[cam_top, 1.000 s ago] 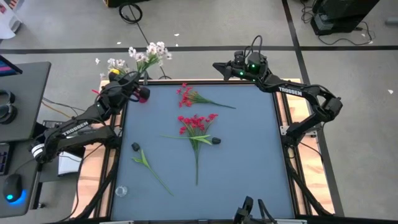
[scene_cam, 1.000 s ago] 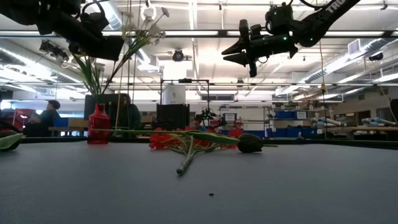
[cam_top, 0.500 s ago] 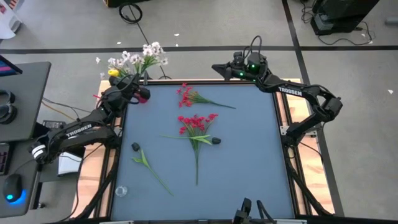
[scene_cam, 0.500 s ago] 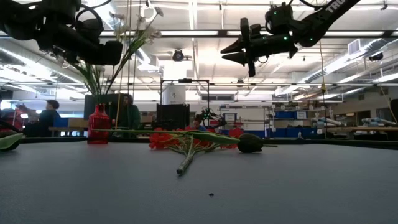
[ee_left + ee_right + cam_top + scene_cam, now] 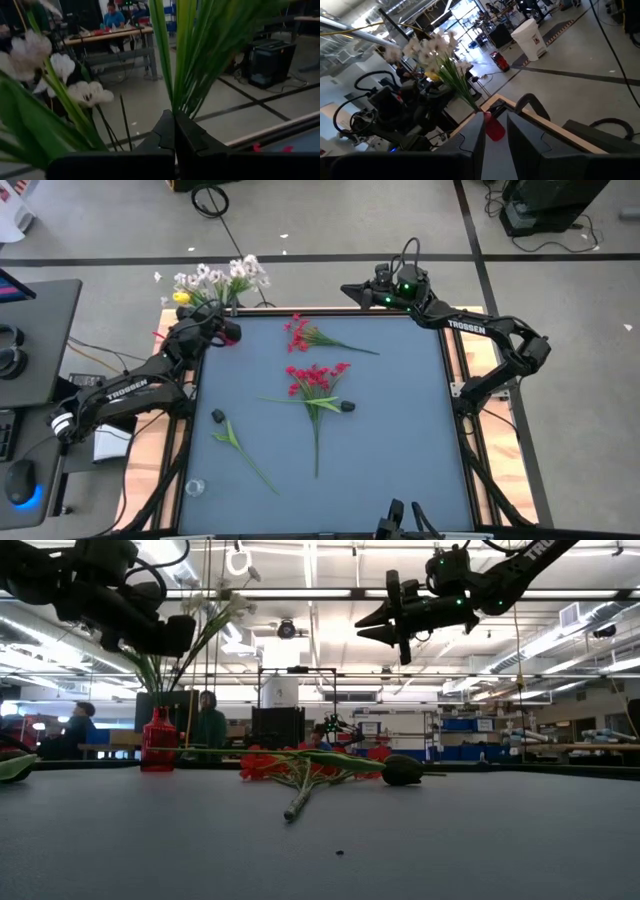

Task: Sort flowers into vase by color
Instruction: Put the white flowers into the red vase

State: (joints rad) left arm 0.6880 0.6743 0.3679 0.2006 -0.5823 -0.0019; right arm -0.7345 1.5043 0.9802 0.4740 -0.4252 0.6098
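White TROSSEN lettering marks both arms; left claw [image 5: 174, 131] together, right claw [image 5: 494, 131] apart.

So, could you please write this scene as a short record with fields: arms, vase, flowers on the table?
left gripper: at the far left corner of the table, beside the red vase, fingers shut on green stems
right gripper: raised over the far edge of the table, fingers slightly apart, holding nothing
red vase: upright at the far left corner, holding the white flowers
red flowers: two sprigs lying on the table, one nearer the far edge, one in the middle
leafy stem: lying near the left edge, blossom colour cannot be told
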